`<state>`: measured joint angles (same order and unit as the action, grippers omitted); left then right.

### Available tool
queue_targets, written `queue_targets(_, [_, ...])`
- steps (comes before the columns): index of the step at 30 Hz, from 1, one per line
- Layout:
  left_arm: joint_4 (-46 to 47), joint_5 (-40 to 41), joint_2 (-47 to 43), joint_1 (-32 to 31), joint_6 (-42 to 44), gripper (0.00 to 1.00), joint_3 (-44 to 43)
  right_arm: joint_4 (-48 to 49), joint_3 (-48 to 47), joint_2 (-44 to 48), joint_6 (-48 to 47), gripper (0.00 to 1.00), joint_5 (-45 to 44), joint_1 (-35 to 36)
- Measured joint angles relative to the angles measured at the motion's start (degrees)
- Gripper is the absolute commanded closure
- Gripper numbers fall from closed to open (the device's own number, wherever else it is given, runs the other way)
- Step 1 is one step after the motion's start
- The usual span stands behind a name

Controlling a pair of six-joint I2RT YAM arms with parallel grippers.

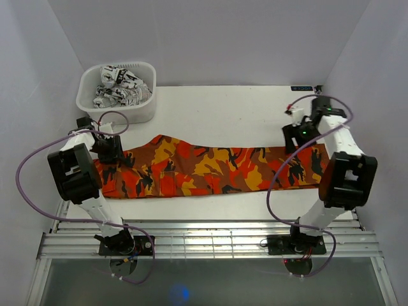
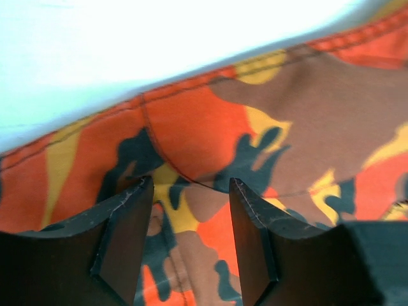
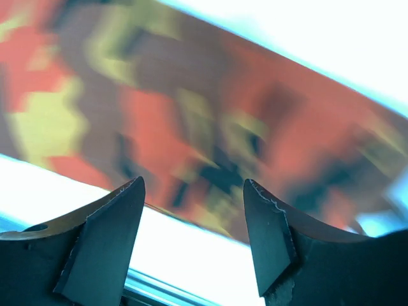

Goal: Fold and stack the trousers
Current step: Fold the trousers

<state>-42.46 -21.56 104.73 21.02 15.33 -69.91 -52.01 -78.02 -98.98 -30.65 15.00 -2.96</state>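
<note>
Both sets of jaws are sitting partly open, gripping nothing. The left gripper (image 2: 191,185) is hovering right over a seam at the left end of the camo trousers (image 1: 210,167), and the right gripper (image 3: 194,185) is hanging over the other end. The trousers are lying flat, long axis running left-right across the table (image 1: 223,108), so each arm's getting its own end.

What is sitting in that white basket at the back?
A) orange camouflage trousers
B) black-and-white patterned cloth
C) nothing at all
B: the top view shows crumpled black-and-white patterned cloth inside the white basket, while the camouflage trousers lie spread on the table.
</note>
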Motion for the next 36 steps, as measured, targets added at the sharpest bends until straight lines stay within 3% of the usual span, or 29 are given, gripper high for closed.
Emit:
queue_targets(4, [-0.59,-3.26,-2.14,-0.04,0.09,0.38,1.09,0.85,0.13,6.82,-1.33,0.30,-1.36,-15.39])
queue_targets(8, [-0.92,-5.90,-4.31,-0.15,0.39,0.37,2.29,1.92,0.83,3.63,-2.56,0.30,-2.99,-23.37])
queue_targets(17, [-1.18,-8.37,-8.66,-0.22,1.86,0.37,3.89,8.81,9.09,-5.66,-4.46,0.25,-6.88,-26.43])
queue_targets(23, [-1.31,-9.42,-10.12,-0.96,2.19,0.37,3.98,9.64,9.81,-5.20,-4.24,0.19,-7.02,-26.27])
queue_targets(36, [-2.05,-10.49,-11.32,-1.33,3.23,0.37,5.57,10.03,9.38,-2.97,-8.52,0.18,-8.37,-30.25])
